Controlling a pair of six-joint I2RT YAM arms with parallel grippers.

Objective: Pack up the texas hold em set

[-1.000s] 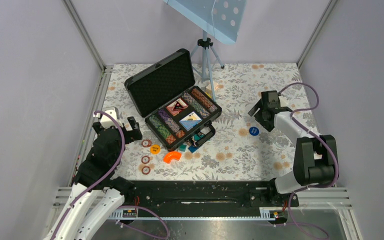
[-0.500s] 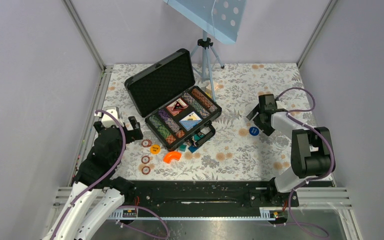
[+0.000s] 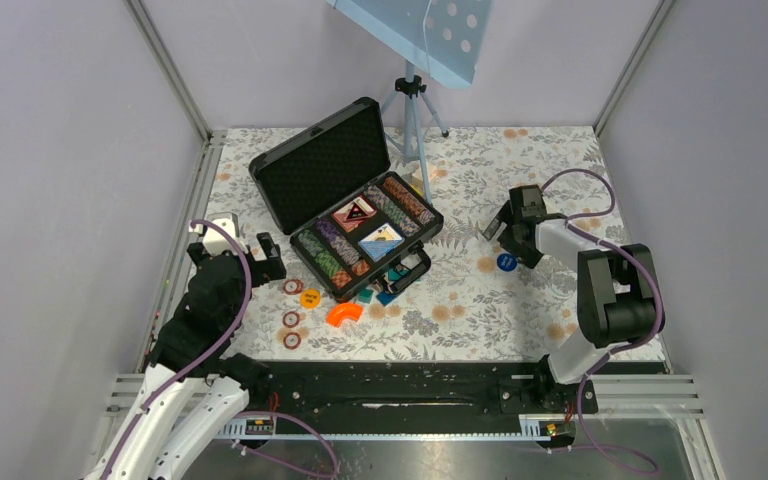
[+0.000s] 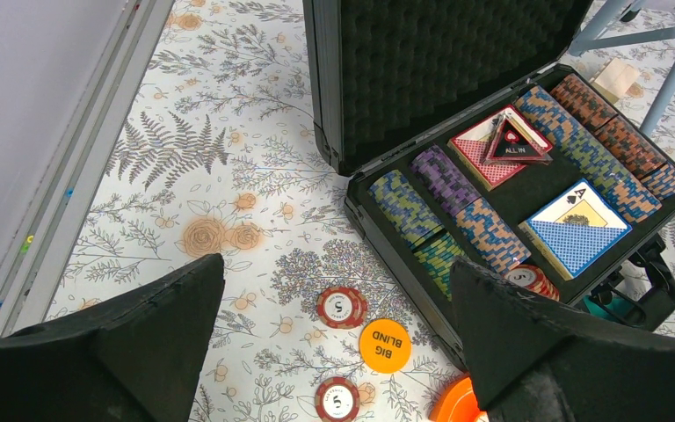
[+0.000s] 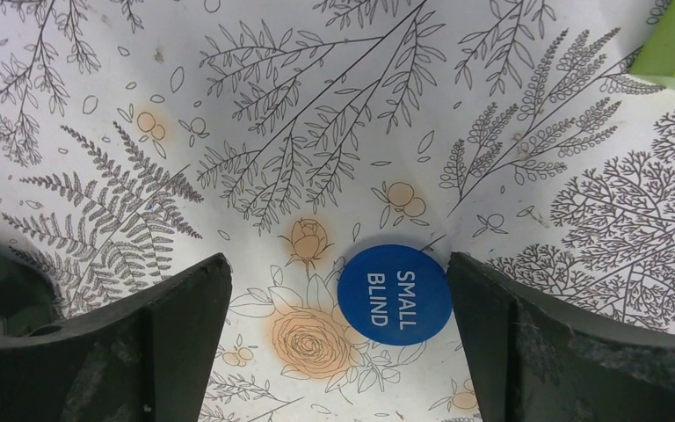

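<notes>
- Floral tabletop (image 3: 520, 310): your open briefcase (image 3: 325, 170) sits back-left, chips racked.
- Right gripper (image 5: 336, 299), jaws apart, hovers over the blue small-blind button (image 5: 394, 291); centre on it, descend, pinch.
- Left gripper (image 4: 336, 281) gapes empty near loose chips (image 4: 341, 306).

Black briefcase (image 3: 325, 172); blue small-blind button (image 5: 394, 293) with white lettering; orange big-blind button (image 4: 384, 345); white tablecloth (image 5: 316, 132) printed with grey ferns, orange roses.
</notes>
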